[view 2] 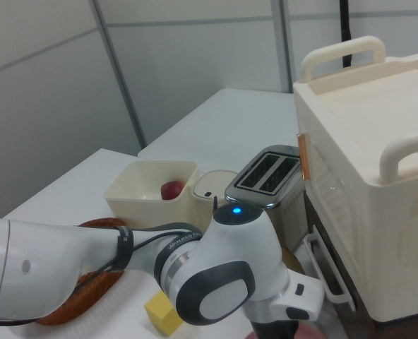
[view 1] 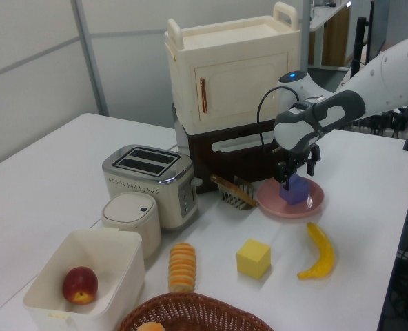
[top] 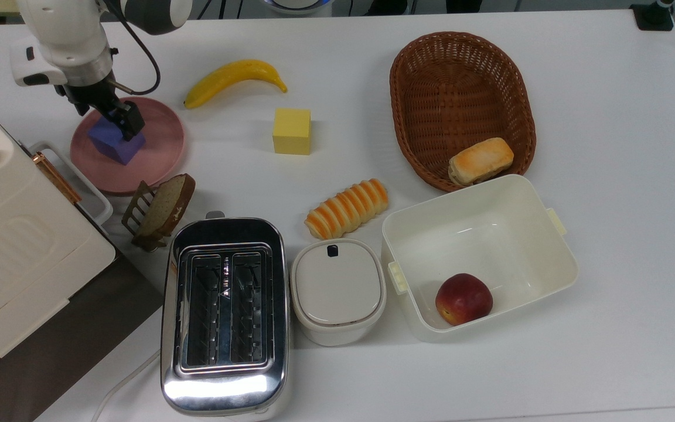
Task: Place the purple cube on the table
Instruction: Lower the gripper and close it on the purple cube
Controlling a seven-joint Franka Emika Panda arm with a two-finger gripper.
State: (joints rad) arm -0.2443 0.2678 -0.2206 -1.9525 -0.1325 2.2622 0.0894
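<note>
On pink plate (top: 156, 153), purple cube (top: 113, 142) upright, corner toward toaster (top: 224, 313), gripper (top: 106, 120) astride

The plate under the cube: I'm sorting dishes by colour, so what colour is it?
Pink; the plate shows best in the top view.

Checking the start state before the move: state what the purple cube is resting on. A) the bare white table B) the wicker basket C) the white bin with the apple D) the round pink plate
D: the purple cube sits on the round pink plate, near its edge on the top view's left, with the tool down at the cube.
</note>
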